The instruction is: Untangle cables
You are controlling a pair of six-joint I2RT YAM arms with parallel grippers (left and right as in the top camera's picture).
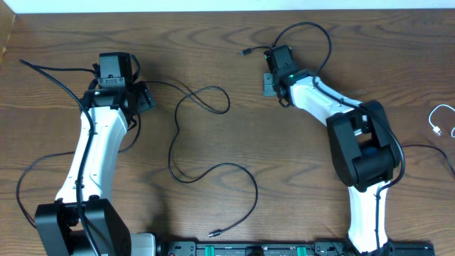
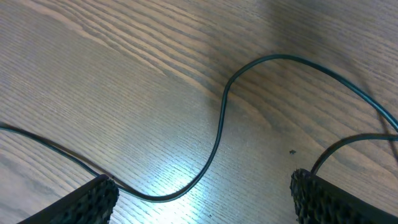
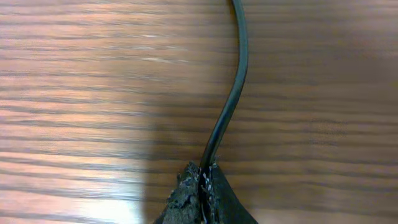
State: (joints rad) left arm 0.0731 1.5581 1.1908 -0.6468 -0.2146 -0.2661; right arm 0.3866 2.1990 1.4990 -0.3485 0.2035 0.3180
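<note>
While the cables already lie well apart, the untangling looks close to done on a dark, wood-grain tabletop.
The left hand hangs wide open and empty over a long black cable, which has one loose loop left to straighten. The right hand is pinched shut on a second black cable at the far side. A white cable rests alone at the right edge. Only a pale strip of the room shows.

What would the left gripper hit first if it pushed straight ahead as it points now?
Probably the black cable curving between its open fingers, then the table; depth is unclear.
</note>
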